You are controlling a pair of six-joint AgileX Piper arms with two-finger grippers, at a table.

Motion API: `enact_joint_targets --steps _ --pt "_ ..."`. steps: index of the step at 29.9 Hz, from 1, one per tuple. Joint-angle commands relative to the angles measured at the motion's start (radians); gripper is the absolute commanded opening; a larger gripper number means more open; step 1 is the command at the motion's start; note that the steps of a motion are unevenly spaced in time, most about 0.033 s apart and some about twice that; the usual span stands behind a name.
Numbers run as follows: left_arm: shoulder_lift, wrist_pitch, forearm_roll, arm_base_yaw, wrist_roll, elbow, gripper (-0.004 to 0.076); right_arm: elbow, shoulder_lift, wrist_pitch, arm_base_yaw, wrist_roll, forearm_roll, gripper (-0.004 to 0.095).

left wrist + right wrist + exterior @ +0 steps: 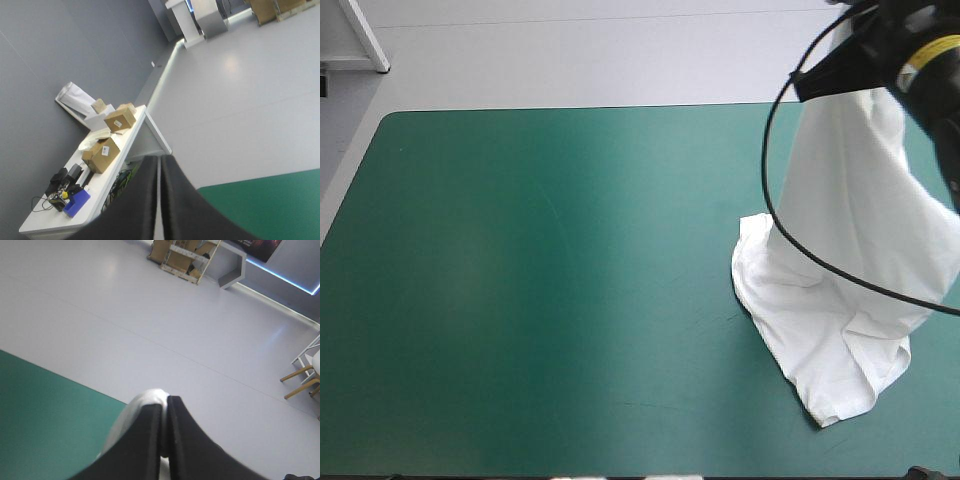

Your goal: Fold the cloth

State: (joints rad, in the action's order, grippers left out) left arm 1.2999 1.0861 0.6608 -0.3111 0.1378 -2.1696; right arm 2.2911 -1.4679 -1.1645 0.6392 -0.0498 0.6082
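Note:
The white T-shirt (840,250) hangs from my right gripper (855,70), which is raised over the table's far right corner. The shirt's lower part lies crumpled on the teal-green cover (540,280) near the right edge. In the right wrist view the gripper (165,402) is shut on the T-shirt (135,410), and a white fold bulges out beside the fingertips. My left gripper (160,162) is shut with nothing in it. It is raised and points off the table toward the room. It does not appear in the high view.
A black cable loops in front of the hanging shirt in the high view. The cover (260,200) shows as a corner beside the left gripper, and a strip of the cover (45,405) lies below the right gripper.

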Motion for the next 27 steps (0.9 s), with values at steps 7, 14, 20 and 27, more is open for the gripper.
enact_joint_targets --steps 7,14,20,27 --pt "0.044 -0.078 0.008 0.001 -0.037 0.165 0.0019 0.020 -0.206 0.109 -0.007 0.050 0.047 -0.0007" --pt "0.104 -0.183 0.015 0.003 -0.155 0.339 0.0020 0.020 -0.388 0.143 -0.007 0.128 0.042 0.0026" --pt "0.209 -0.404 0.044 0.076 -0.479 0.475 0.0074 0.020 -0.439 0.191 -0.089 0.204 -0.153 0.0300" --pt "0.351 -0.495 -0.048 0.143 -0.524 0.504 0.0281 0.020 -0.485 0.269 -0.190 0.201 -0.318 0.0703"
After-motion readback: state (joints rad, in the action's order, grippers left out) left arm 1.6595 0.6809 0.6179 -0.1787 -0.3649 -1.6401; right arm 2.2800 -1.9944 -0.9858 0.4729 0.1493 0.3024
